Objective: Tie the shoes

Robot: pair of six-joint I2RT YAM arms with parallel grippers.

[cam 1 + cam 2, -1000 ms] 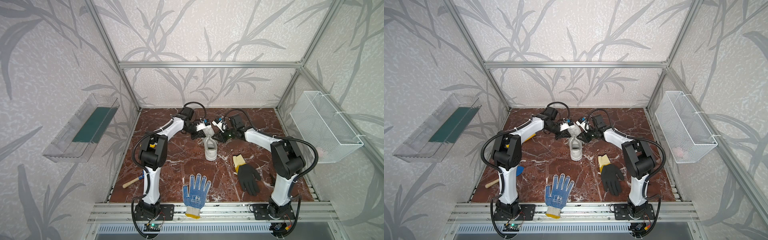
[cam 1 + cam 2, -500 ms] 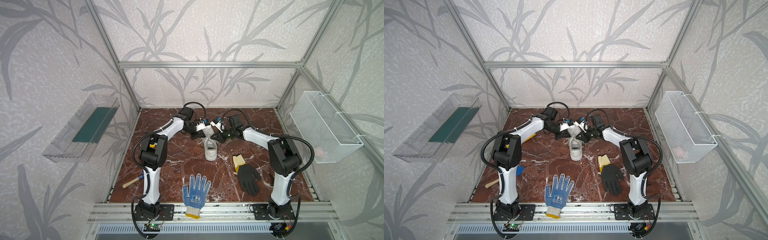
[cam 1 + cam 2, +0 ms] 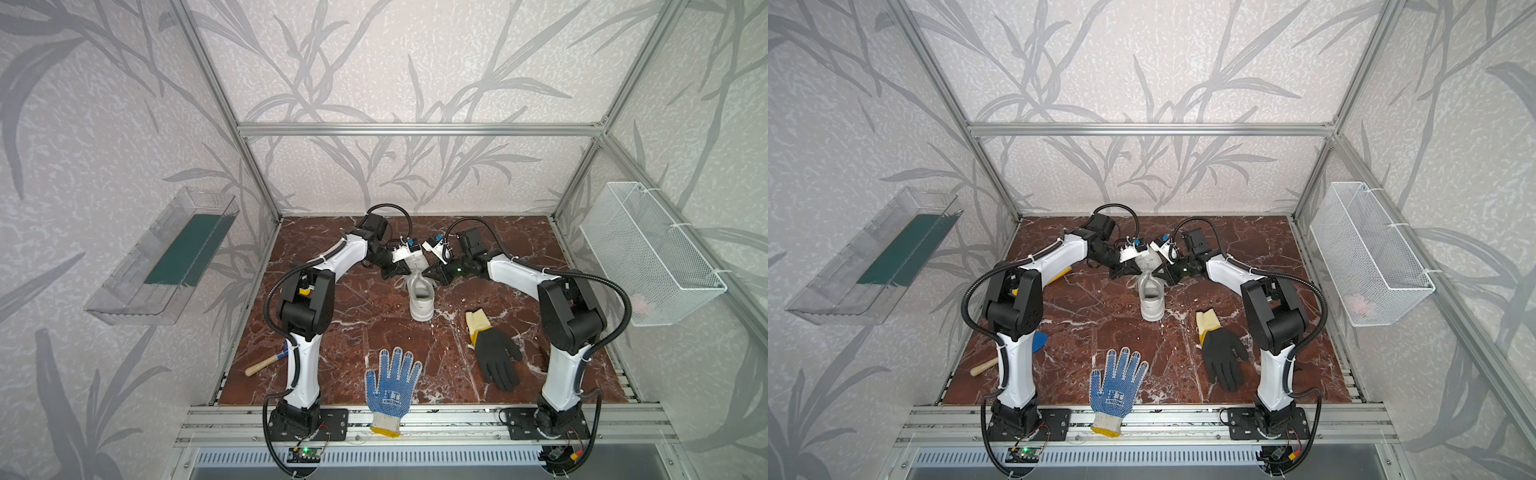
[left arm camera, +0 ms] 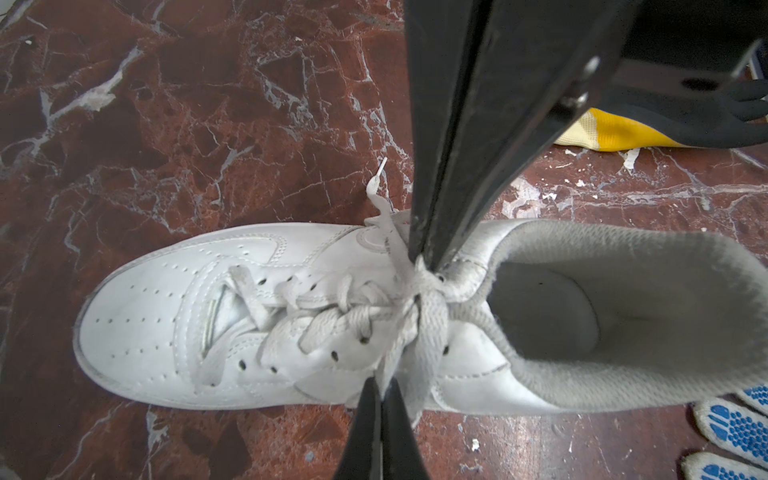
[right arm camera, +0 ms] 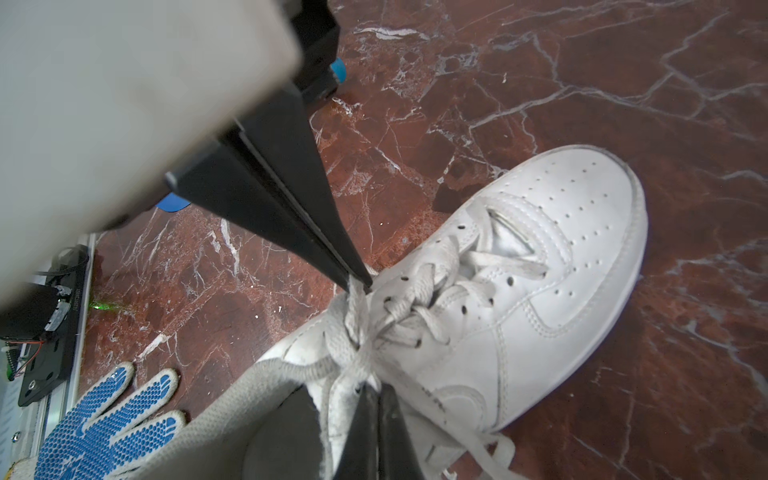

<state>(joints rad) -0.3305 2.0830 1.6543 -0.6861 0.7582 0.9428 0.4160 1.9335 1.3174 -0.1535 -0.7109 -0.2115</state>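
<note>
The white shoe (image 3: 422,297) (image 3: 1151,301) stands on the marble table, toe toward the back wall. Both grippers meet over its laces (image 4: 432,332) near the ankle opening. My left gripper (image 3: 401,272) (image 4: 381,386) is shut, with a strand of lace pinched at its tips on one side of the shoe (image 4: 166,307). My right gripper (image 3: 430,274) (image 5: 376,388) is shut on a lace strand at the opposite side of the crossing (image 5: 357,328). In each wrist view the other gripper's black fingers come down onto the same bunch of laces. One loose lace end (image 4: 376,183) lies on the table.
A blue-dotted white glove (image 3: 392,384) lies at the front edge and a black glove with yellow cuff (image 3: 494,357) lies front right. A wooden-handled tool (image 3: 264,365) rests front left. A wire basket (image 3: 648,253) hangs on the right wall, a clear tray (image 3: 166,257) on the left.
My right gripper has closed on the lace and its arm has drawn in slightly toward the shoe. The left gripper has stayed shut in place.
</note>
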